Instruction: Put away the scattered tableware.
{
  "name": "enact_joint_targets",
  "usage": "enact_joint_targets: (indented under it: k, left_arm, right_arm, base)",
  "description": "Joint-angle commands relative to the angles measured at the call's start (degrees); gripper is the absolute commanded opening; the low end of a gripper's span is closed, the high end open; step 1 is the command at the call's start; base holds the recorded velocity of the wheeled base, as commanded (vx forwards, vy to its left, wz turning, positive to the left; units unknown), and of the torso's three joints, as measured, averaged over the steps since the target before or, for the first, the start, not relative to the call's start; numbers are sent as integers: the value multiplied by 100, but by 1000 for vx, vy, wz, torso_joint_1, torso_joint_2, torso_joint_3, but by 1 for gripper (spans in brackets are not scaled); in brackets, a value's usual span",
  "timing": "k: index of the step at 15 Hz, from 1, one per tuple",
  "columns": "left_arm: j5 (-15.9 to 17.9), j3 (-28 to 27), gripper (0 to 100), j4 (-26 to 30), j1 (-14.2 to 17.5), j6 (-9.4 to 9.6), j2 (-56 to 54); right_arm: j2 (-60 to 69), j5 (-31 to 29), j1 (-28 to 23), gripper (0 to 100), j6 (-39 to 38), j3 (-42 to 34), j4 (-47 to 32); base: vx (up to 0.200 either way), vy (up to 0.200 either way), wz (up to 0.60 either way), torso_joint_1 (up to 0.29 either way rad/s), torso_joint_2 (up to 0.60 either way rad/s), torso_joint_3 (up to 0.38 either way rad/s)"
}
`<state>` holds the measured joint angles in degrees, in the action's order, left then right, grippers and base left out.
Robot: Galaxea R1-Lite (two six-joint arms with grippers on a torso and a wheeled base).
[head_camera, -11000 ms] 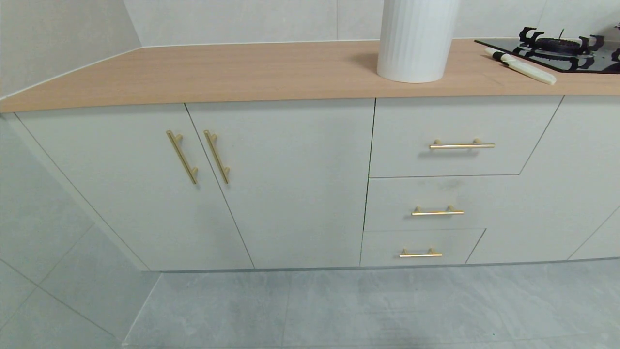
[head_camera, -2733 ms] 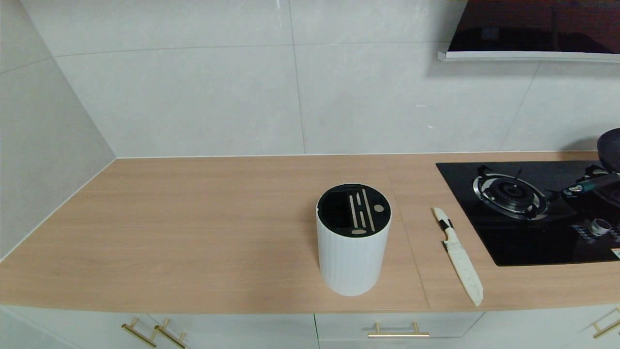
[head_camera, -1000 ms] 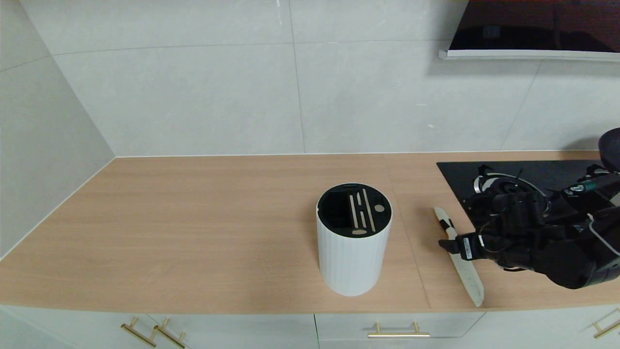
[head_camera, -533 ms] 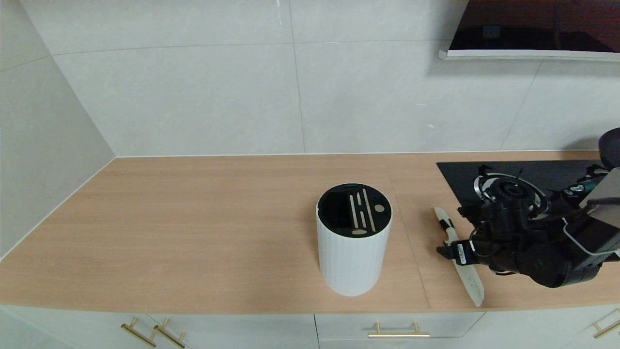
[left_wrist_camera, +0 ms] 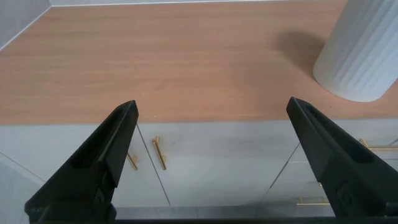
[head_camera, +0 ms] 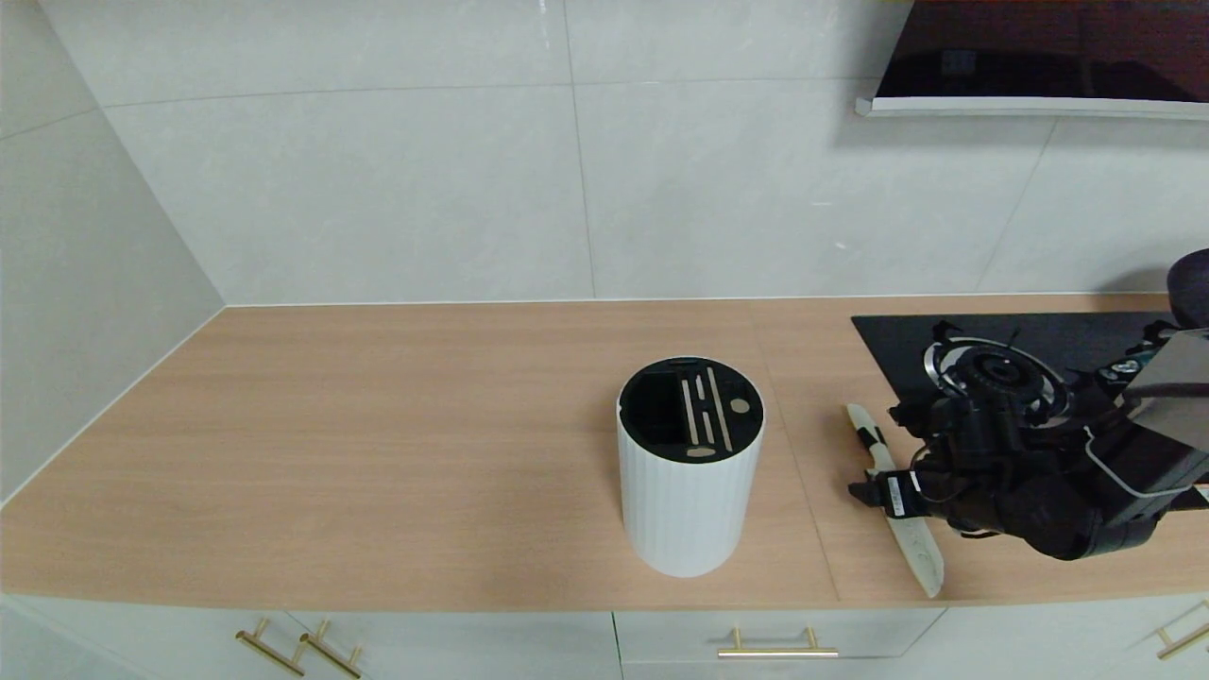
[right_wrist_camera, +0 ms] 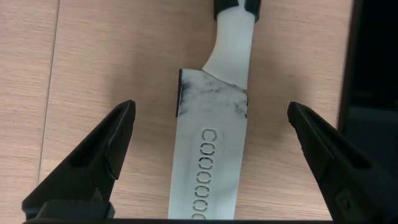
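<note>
A white knife point(head_camera: 914, 540) with a black-banded handle lies on the wooden counter point(head_camera: 397, 453), its blade toward the front edge. My right gripper point(head_camera: 893, 482) hangs open just above it, straddling the spot where handle meets blade. In the right wrist view the knife point(right_wrist_camera: 211, 155) lies between the fingers of the right gripper point(right_wrist_camera: 210, 118) with wide gaps on both sides. A white ribbed knife block point(head_camera: 689, 482) with a black slotted top stands upright left of the knife. My left gripper point(left_wrist_camera: 211, 130) is open in front of the cabinets, with the block point(left_wrist_camera: 360, 56) off to one side.
A black gas hob point(head_camera: 1020, 378) with a burner lies right of the knife, behind my right arm. A dark pan point(head_camera: 1190, 283) sits at the right edge, a range hood point(head_camera: 1030, 57) above. The tiled wall bounds the counter at back and left. Brass cabinet handles point(head_camera: 774, 650) run below.
My right arm came in from the right and settled lower over the knife, shifting slightly left. The knife and block have not moved. Much earlier the head camera rose from the cabinets to the counter.
</note>
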<state>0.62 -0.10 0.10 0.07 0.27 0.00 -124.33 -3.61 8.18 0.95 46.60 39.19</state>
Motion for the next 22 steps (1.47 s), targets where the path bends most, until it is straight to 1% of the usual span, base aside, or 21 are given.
enact_joint_targets:
  k: [1,6,7,15,17,22]
  left_arm:
    - [-1,-8,100,-1,1,0,9]
    - [-1,1,100,-1,1,0,0]
    - [-1,1,100,-1,1,0,9]
    - [-1,1,100,-1,1,0,9]
    - [-1,1,100,-1,1,0,9]
    - [-1,1,100,-1,1,0,9]
  right_arm:
    - [5,0,-1,100,2,7,1]
    - [-126,-114,-1,100,2,94,1]
    - [-162,-114,-1,0,-7,121,1]
    - [-241,-131,-1,0,2,103,159]
    - [-197,-219,-1,0,2,103,168]
    - [577,-210,8,0,-218,-46,132]
  base:
    - [0,0,0,0,0,0]
    - [0,0,0,0,0,0]
    - [0,0,0,0,0,0]
    - [0,0,0,0,0,0]
    - [0,0,0,0,0,0]
    - [0,0,0,0,0,0]
